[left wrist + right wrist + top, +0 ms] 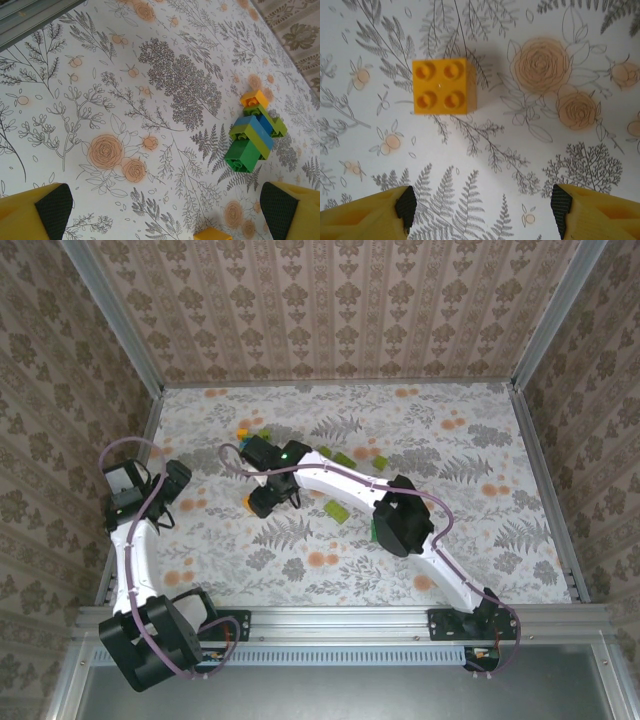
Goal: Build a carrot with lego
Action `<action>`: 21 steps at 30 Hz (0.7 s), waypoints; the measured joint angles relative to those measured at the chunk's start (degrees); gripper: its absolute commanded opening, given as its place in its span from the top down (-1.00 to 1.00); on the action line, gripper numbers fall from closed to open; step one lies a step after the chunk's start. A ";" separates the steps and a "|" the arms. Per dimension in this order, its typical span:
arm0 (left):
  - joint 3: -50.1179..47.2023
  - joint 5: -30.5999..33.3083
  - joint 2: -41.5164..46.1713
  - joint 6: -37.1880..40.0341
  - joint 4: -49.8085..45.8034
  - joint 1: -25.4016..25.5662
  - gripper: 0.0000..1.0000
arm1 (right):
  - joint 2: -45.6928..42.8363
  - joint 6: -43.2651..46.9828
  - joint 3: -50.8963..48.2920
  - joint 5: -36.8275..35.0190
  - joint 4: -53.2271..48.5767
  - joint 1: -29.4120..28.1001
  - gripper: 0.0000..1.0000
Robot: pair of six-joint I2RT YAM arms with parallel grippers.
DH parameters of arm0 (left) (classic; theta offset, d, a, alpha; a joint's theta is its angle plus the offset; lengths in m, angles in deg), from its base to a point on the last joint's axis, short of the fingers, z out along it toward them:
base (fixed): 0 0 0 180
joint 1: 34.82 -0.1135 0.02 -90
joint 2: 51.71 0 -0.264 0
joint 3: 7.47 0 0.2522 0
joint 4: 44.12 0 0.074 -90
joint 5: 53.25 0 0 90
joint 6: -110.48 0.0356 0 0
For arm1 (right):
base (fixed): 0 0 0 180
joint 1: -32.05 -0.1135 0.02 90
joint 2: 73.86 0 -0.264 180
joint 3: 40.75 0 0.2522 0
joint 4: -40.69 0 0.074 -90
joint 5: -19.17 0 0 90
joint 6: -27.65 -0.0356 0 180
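An orange two-by-two lego brick [444, 86] lies studs up on the floral table, a little ahead of my right gripper [482, 207]. That gripper is open with nothing between its fingers. From above, the right gripper [264, 502] hangs over the table's left middle, the orange brick [247, 503] just beside it. My left gripper [165, 210] is open and empty too, and from above it [175, 480] sits at the far left. Lime-green lego bricks [336, 510] lie loose near the right arm. The carrot is out of view.
A build of yellow, green and blue bricks [252, 132] stands ahead and right of the left gripper, and shows at the back left [250, 432] from above. More lime bricks [345, 458] lie behind the right arm. Walls [130, 350] enclose the table.
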 measured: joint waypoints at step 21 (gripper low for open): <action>-0.11 -0.90 -0.26 -0.02 0.24 -0.15 -1.00 | 6.67 -2.56 4.28 1.22 7.93 -1.99 -0.53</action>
